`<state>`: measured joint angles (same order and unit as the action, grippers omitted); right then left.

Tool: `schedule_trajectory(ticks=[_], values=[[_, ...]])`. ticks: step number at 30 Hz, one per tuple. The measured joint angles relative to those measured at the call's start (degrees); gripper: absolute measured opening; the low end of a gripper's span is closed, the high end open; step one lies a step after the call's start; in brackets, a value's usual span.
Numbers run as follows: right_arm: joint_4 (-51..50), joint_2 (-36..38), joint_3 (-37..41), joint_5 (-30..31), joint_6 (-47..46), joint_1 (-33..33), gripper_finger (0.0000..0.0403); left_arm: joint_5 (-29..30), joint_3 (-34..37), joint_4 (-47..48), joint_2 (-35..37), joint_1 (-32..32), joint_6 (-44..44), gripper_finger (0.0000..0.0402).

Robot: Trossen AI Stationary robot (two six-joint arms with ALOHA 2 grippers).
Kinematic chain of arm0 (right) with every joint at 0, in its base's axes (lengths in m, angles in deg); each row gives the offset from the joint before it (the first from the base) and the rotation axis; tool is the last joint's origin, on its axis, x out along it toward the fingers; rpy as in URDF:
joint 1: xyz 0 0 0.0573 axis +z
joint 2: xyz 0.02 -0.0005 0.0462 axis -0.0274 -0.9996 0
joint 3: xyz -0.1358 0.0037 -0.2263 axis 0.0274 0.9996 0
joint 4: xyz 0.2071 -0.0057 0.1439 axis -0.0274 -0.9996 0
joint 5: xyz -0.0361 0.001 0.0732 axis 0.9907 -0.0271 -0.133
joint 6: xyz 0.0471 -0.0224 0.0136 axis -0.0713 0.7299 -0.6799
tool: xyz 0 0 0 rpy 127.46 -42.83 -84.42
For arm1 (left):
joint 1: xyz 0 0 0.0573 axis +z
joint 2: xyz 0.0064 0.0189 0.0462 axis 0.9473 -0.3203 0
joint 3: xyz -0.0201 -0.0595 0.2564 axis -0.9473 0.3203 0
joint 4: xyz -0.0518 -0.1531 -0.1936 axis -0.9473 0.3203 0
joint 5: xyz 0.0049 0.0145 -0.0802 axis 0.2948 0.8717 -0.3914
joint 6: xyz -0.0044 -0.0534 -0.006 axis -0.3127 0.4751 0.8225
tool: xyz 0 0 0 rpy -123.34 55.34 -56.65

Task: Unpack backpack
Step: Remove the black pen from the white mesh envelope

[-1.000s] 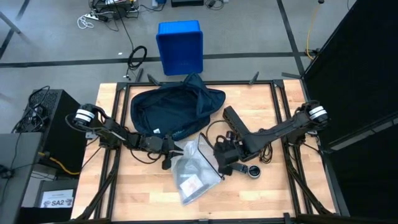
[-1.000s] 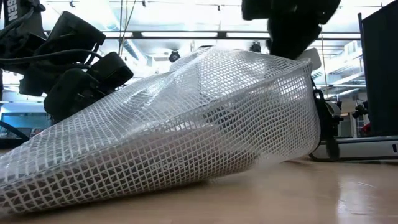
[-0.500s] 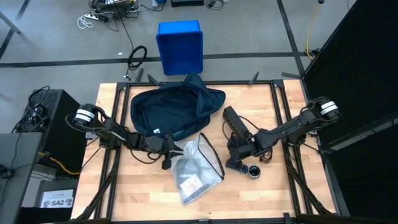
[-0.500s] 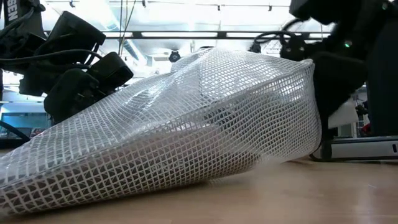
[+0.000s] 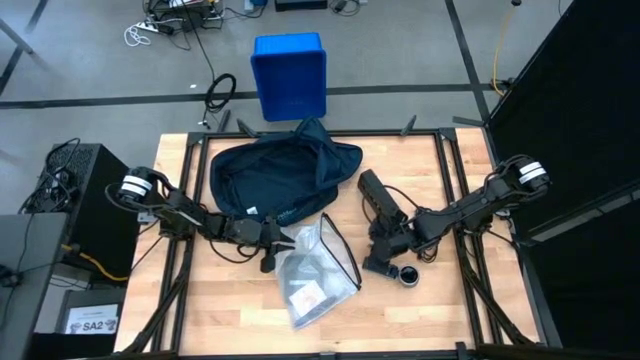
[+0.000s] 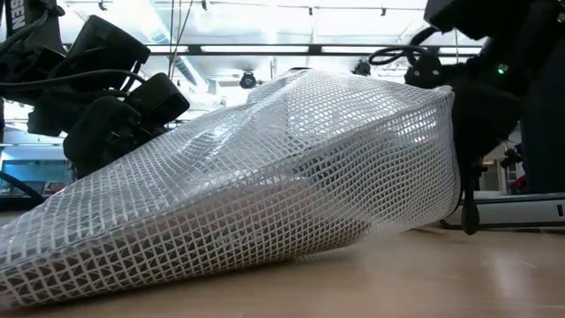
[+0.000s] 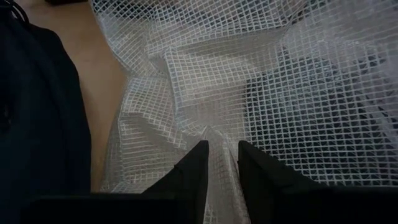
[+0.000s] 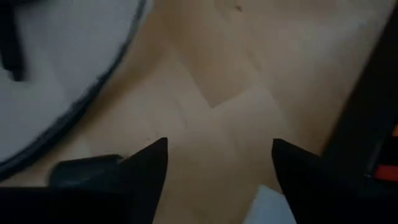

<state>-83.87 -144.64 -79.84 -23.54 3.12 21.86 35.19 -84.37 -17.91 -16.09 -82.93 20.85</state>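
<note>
The mesh pouch (image 5: 318, 270) is pinched by the left gripper (image 7: 219, 163) beside the backpack (image 5: 277, 175); the right gripper (image 8: 214, 163) is held spread, apparently empty.

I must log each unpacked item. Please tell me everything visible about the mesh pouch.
The mesh pouch is a soft, see-through white bag of gridded plastic-like fabric with a dark edge at its mouth. It sits bulging and crumpled on the table, just in front of the backpack, with a small card and dark items faintly showing inside. The left gripper is shut on a fold of it; the right gripper is open, apart from it.
</note>
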Motion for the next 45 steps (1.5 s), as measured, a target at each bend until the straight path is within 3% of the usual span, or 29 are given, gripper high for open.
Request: schedule_trajectory(ticks=[5, 12, 16, 24, 33, 38, 45], values=[[4.3, -0.1, -3.2, -2.5, 5.1, 0.0, 0.0264, 0.0, 0.0, 0.0, 0.0, 0.0, -0.3, 0.0062], [13.7, -0.6, -5.4, -2.7, 22.1, 1.9, 0.0215, 0.0, 0.0, -0.1, 0.0, 0.0, -0.5, 0.0062], [16.5, -2.1, -5.4, -3.3, 22.9, 1.9, 0.018, 0.0, 0.0, -0.1, 0.0, 0.0, -0.6, 0.0062], [28.2, -9.9, -5.4, -11.9, 25.0, 1.7, 0.0137, 0.0, -0.1, -1.3, 0.0, 0.0, -0.6, 0.0062], [29.2, -18.9, -11.2, -12.6, 25.8, 1.7, 0.0158, 0.0, -0.2, -1.4, 0.0, 0.0, -0.9, 0.0062], [23.2, -24.7, -16.5, -11.5, 26.9, 1.5, 0.018, 0.0, -0.2, -1.4, 0.0, 0.0, -1.0, 0.0062], [20.4, -26.6, -18.9, -10.8, 24.4, 0.9, 0.0186, 0.0, -0.2, -1.4, 0.0, 0.0, -1.1, 0.0062]])
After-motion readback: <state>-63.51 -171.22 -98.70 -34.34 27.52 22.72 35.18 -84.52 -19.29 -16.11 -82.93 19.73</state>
